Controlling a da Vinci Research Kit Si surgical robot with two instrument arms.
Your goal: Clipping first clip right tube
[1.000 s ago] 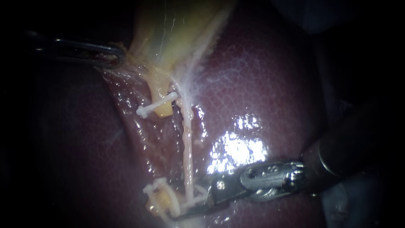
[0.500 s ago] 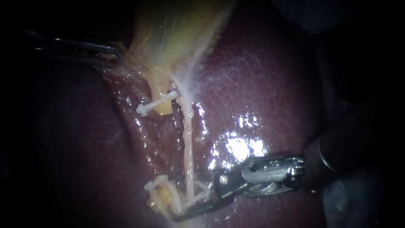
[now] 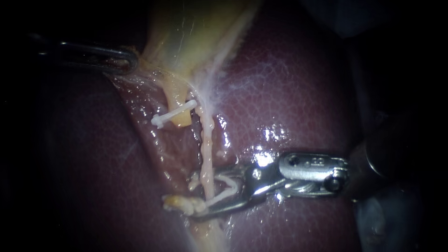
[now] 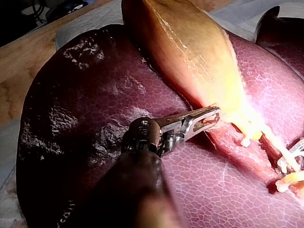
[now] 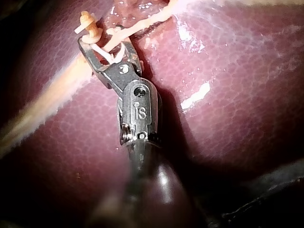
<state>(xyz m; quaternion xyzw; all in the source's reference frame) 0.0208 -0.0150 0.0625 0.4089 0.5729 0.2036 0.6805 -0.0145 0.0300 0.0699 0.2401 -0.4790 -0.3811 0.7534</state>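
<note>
- The right tube [image 3: 205, 144] is the pale cord that runs far to near over the liver [image 3: 298, 93], starting from the base of the gallbladder [image 3: 186, 32]. It lies just right of a short yellow stump [image 3: 181, 122] that carries a closed clip [image 3: 173, 115].
- Our right instrument [image 3: 195, 196] comes in from the right, low over the liver. Its jaws stand parted and hold an open clip [image 3: 225, 185] between them. One jaw lies on the far side of the crossing point and one on the near side.
- What the coming move turns on is that the tube's long axis runs far to near while the jaws point left, crossing it almost squarely at its near end. The jaw tips reach past the tube to its left, so we judge that it sits well inside the clip's white legs.
- The right wrist view agrees: the tube [image 5: 147, 20] passes between the jaws of that instrument [image 5: 100, 38], ahead of the hinge.
- A yellow lump [image 3: 179, 203] lies just left of the jaw tips. We cannot tell whether it touches them or falls within the bite.
- Our left instrument [image 3: 127, 60] sits far to the left, its jaws closed on the edge of the gallbladder [image 4: 190, 47]. It is well apart from the crossing point, so the right instrument is the nearer one.
- We judge that the next step is a straight squeeze, without dragging the tube sideways.
</note>
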